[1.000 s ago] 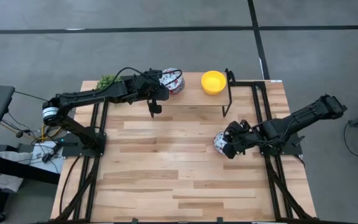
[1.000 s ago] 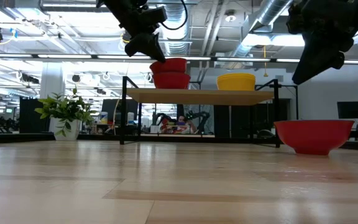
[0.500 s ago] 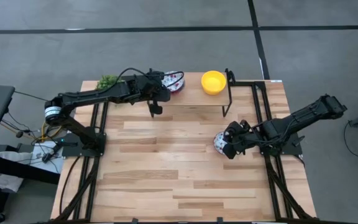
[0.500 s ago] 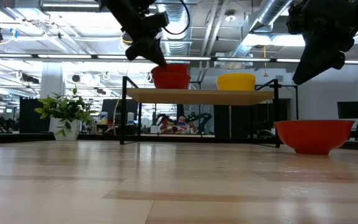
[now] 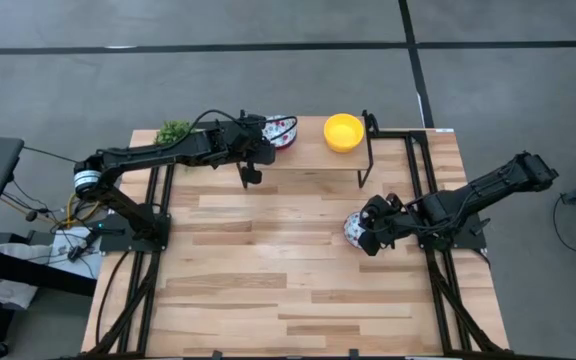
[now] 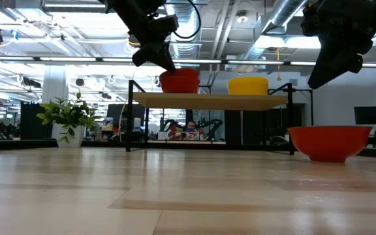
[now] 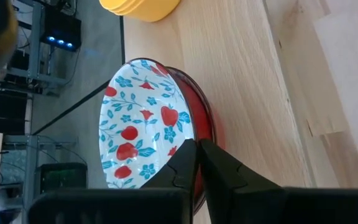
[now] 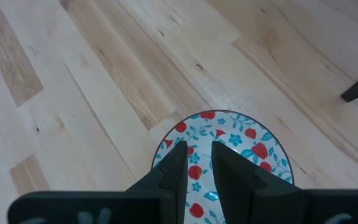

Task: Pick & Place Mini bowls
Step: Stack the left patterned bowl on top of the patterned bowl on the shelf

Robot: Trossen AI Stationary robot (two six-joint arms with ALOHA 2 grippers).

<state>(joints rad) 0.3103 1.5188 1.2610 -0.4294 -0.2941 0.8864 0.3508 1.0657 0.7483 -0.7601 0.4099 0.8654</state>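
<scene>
A raised wooden shelf [image 5: 308, 152] stands along the table's far edge. On it sit a floral bowl [image 5: 282, 131], red outside [image 6: 179, 80] and white with red and blue flowers inside [image 7: 143, 118], and the yellow bowls [image 5: 343, 131] [image 6: 248, 85] to its right. My left gripper [image 5: 256, 145] [image 7: 196, 149] is shut on that floral bowl. Another floral bowl [image 5: 354, 229] [image 6: 329, 141] [image 8: 224, 155] rests upright on the table by its base. My right gripper [image 5: 369, 236] [image 6: 335, 62] [image 8: 197, 158] hangs well above it, slightly open, touching nothing. My left gripper pinches the floral bowl's rim [image 7: 188, 138] on its left side, one finger inside the bowl and one against the red outer wall. The fingers slant down from the table's left. The bowl sits low on the shelf; a second red rim [image 7: 207, 124] shows just beneath it.
A small green potted plant [image 5: 173, 130] [image 6: 70, 119] stands at the table's far left corner. The shelf's black legs [image 5: 368, 150] [image 6: 130, 114] drop to the table. Bare wooden tabletop [image 5: 268, 270] fills the middle and near side.
My left gripper has moved down with the floral bowl. A second ago that bowl hung just above another red bowl on the shelf; now it sits down into it, and the two read as one. My right arm has kept still.
</scene>
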